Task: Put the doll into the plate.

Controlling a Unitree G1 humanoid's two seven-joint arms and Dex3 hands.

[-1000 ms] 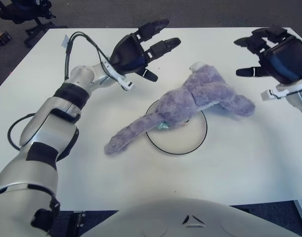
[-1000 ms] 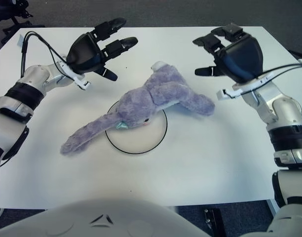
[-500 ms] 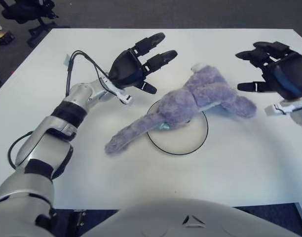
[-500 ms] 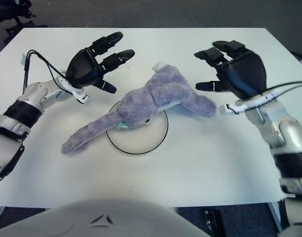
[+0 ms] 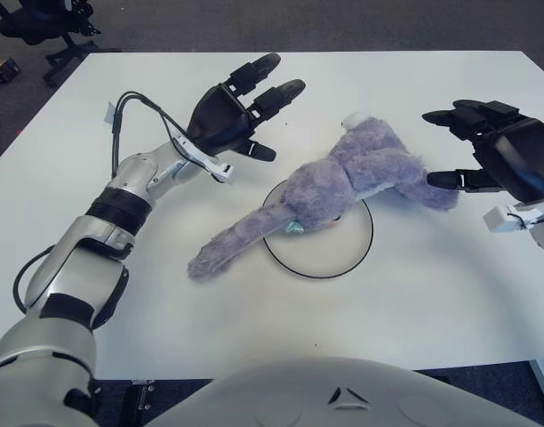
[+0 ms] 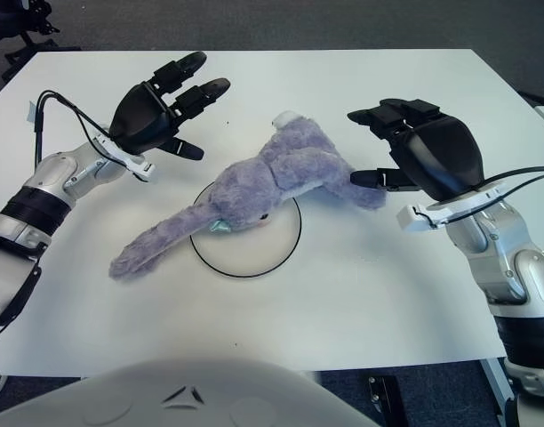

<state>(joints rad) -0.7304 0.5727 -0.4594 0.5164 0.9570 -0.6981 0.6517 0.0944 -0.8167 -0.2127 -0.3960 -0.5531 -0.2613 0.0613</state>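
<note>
A purple plush doll [image 5: 343, 182] lies stretched across the white plate [image 5: 339, 258], which has a dark rim. Its head is over the plate's back half, one long ear trails off to the front left, and its body and legs extend to the back right. My left hand [image 5: 245, 116] hovers back left of the plate, fingers spread, holding nothing. My right hand [image 6: 405, 147] hangs open just right of the doll's leg, its thumb tip close to the plush, nothing grasped.
The white table [image 5: 432, 294] fills most of the view. A black office chair [image 5: 41, 22] stands on the dark floor beyond the back left corner. A cable [image 5: 134, 111] loops along my left forearm.
My left hand has drawn back slightly to the left, away from the doll. My right hand has dropped lower and come nearer the front. The doll and plate have not moved.
</note>
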